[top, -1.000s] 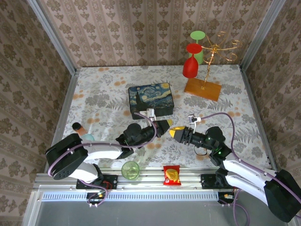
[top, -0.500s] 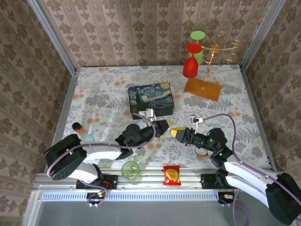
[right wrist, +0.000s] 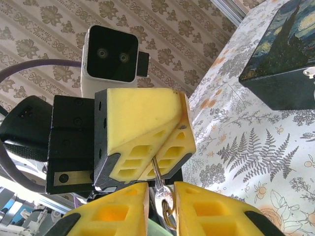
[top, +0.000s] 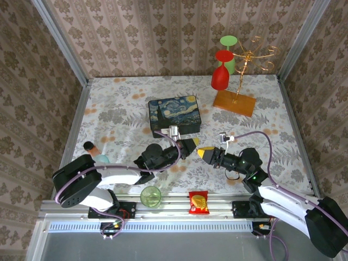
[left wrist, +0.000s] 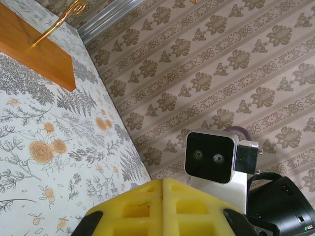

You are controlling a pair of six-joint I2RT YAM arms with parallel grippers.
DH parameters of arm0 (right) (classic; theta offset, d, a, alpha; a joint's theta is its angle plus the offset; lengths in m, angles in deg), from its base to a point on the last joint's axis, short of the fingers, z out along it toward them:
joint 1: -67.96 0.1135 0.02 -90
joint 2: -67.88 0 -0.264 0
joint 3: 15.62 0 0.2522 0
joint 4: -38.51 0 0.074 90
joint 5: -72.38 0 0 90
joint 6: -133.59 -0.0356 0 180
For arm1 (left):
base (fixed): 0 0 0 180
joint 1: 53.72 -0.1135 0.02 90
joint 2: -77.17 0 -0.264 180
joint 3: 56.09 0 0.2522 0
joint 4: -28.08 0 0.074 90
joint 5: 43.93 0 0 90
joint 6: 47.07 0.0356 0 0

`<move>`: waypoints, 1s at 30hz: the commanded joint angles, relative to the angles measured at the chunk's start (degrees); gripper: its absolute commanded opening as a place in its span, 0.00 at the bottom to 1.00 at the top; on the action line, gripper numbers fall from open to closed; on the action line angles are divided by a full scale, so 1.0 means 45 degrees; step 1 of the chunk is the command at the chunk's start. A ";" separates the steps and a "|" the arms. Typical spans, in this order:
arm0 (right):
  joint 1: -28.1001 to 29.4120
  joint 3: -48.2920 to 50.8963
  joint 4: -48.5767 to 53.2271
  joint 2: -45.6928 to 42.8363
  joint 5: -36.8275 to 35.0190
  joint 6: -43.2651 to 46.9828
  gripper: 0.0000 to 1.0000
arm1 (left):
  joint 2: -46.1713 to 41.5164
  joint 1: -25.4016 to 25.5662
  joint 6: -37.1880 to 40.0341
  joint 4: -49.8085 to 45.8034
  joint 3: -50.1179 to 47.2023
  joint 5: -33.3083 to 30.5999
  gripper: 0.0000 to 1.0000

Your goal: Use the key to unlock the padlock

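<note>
On the desk (top: 119,103) a box (top: 175,114) is placed near the middle. A rack (top: 234,102) is set behind it and to its right, by the far right corner, and two glasses (top: 222,70) are hung on it. Before the box, the left gripper (top: 193,143) and the right gripper (top: 202,153) are held close together, jaws turned toward one another. A cup (top: 151,196) and, to its right, a packet (top: 198,202) are laid at the near edge, between the arm bases. A small item (top: 93,150) is found near the left edge.
</note>
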 commanded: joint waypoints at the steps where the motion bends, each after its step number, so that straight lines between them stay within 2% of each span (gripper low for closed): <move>1: -0.0043 0.0085 -0.1116 0.0070 0.0165 -0.0150 0.16 | 0.0287 0.0150 -0.0152 0.0683 0.0106 -0.0103 0.00; 3: -0.0043 0.0166 -0.1112 0.0010 0.0072 -0.0122 0.13 | 0.0312 0.0149 -0.0162 0.0702 0.0049 -0.0175 0.00; 4: -0.0043 0.0178 -0.1095 -0.0042 0.0065 -0.0131 0.08 | 0.0330 0.0149 -0.0161 0.0689 0.0031 -0.0195 0.00; 7: -0.0043 0.0261 -0.1045 -0.0158 0.0053 -0.0153 0.01 | 0.0464 0.0151 -0.0259 0.0798 -0.0007 -0.0253 0.00; 11: -0.0043 0.0377 -0.0620 -0.0594 -0.0158 -0.0068 0.00 | 0.0591 0.0161 -0.0246 0.0858 -0.0052 -0.0333 0.00; 12: -0.0043 0.0400 -0.0422 -0.0769 -0.0233 -0.0022 0.00 | 0.0565 0.0149 -0.0221 0.0724 -0.0043 -0.0375 0.04; 14: -0.0063 0.0447 -0.0076 -0.1068 -0.0363 0.0071 0.00 | 0.0482 0.0149 -0.0204 0.0489 -0.0047 -0.0465 0.38; 15: -0.0063 0.0457 0.0164 -0.1224 -0.0443 0.0088 0.00 | 0.0397 0.0154 -0.0162 0.0460 -0.0074 -0.0501 0.47; 16: -0.0063 0.0461 0.0367 -0.1385 -0.0478 0.0128 0.00 | 0.0308 0.0160 -0.0046 0.0477 -0.0101 -0.0488 0.48; 20: -0.0117 0.0533 0.0766 -0.1750 -0.0633 0.0162 0.00 | -0.0175 0.0162 0.0183 -0.0256 -0.0005 -0.0348 0.48; 23: -0.0178 0.0509 0.0916 -0.1773 -0.0637 0.0167 0.00 | -0.0436 0.0244 0.0507 -0.0767 0.0121 -0.0076 0.38; 30: -0.0257 0.0486 0.0918 -0.1693 -0.0682 0.0148 0.00 | -0.0608 0.0432 0.0606 -0.1244 0.0221 0.0256 0.28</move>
